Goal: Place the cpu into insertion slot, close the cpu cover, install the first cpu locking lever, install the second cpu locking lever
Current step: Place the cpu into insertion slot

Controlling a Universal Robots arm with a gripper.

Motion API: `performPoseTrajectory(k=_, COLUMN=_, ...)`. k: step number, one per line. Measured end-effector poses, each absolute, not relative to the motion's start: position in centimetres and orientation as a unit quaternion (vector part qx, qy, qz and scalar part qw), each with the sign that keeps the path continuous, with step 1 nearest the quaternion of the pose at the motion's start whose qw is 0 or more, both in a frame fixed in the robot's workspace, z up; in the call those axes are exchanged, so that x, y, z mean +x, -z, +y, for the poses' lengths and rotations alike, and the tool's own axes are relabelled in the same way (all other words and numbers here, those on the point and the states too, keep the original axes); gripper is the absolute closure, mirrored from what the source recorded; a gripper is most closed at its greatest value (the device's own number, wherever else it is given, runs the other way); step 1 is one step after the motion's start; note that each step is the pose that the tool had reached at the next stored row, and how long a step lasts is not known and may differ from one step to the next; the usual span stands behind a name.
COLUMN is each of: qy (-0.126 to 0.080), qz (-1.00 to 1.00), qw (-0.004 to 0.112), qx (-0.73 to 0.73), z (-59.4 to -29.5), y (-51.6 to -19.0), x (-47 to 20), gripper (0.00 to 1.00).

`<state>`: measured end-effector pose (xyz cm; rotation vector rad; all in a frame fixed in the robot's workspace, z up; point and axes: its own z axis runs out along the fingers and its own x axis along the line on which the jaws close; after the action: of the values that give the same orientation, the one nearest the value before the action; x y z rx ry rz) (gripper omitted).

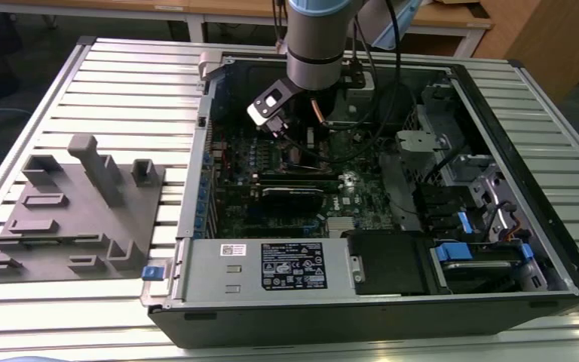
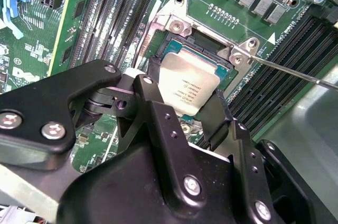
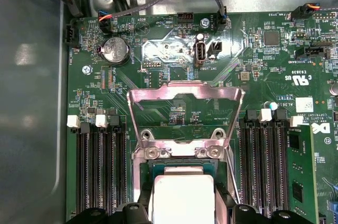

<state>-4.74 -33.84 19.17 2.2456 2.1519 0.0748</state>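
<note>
**Chip held over the socket, cover raised**

Exterior view: the arm reaches down into an open computer case [image 1: 561, 249] that lies on a slatted table [image 1: 118, 83]. The gripper [image 1: 277, 128] hangs low over the motherboard [image 1: 269, 173], towards the far side of the case. A grey fixture block [image 1: 68, 219] rests on the table, on the exterior view's left and apart from the case.

Second wrist view: the gripper [image 2: 187, 85] has its two black fingers [image 2: 219, 115] drawn in against opposite edges of the cpu [image 2: 190, 87], so the jaws stand only as wide as the chip and grip it. The cpu, dull silver top upward, lies level within the outline of the insertion slot [image 2: 174, 39]. Whether it is fully seated or just above the contacts cannot be told. A thin locking lever [image 2: 296, 71] runs outward from one corner of the socket frame, unlatched, across the neighbouring memory slots [image 2: 285, 65].

First wrist view: the cpu cover [image 3: 185, 94], a silvery frame with a square opening, is swung open on its hinge at the far edge of the insertion slot [image 3: 182, 167], clear of the cpu [image 3: 182, 197]. Memory slots [image 3: 100, 166] flank the socket on both sides.
</note>
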Motion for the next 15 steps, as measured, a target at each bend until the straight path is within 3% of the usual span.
performPoseTrajectory(k=15, qy=-0.025, qz=0.692, qw=0.015, qx=0.722, z=-33.82, y=-19.10, x=-4.72, gripper=0.45)
